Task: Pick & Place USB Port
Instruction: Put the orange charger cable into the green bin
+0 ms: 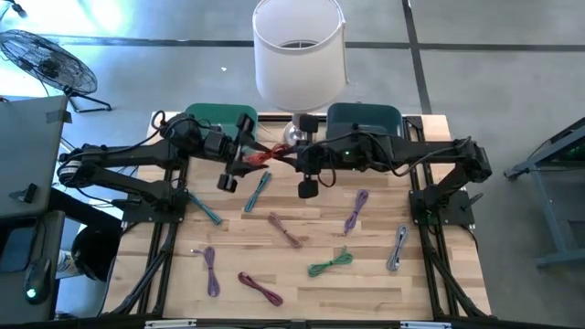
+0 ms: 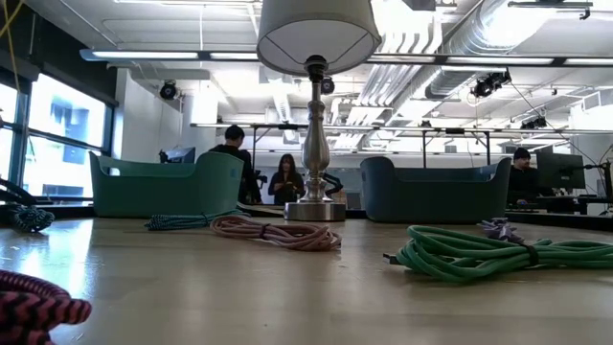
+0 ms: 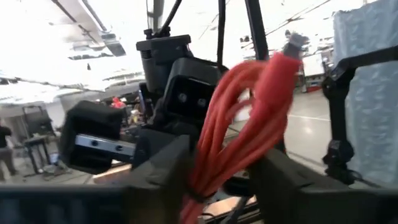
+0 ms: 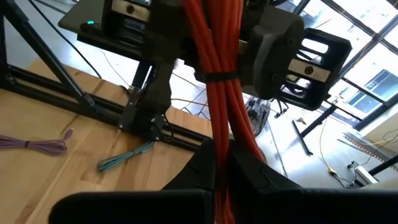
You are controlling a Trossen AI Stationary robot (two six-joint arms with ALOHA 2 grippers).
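A red USB cable bundle (image 1: 263, 157) hangs in the air over the table's far middle, between my two grippers. My left gripper (image 1: 249, 157) reaches in from the left and is closing on it, with the bundle (image 3: 236, 137) rising past its fingers to a plug end (image 3: 292, 45). My right gripper (image 1: 285, 161) comes from the right and is shut on the same bundle (image 4: 217, 93). A black tie (image 4: 217, 76) binds the strands. Neither gripper shows in the low view. My left gripper has the bundle between its two fingers (image 3: 168, 177), on the stretch (image 3: 214, 171) below the plug end. The fingers come about level from the table's left. The bundle is clear of the table. My right gripper pinches several strands (image 4: 219, 149) between its two fingers, coming about level from the table's right. The bundle runs out along the fingers, past the tie, toward the left gripper. It hangs clear of the table.
Several coiled cables lie on the wooden table: teal (image 1: 260, 190), pink (image 1: 285, 230), purple (image 1: 356, 210), grey (image 1: 398, 247), green (image 1: 331, 263), maroon (image 1: 260, 288). At the far edge stand a green bin (image 1: 219, 117), a dark bin (image 1: 364, 117) and a lamp (image 1: 300, 50).
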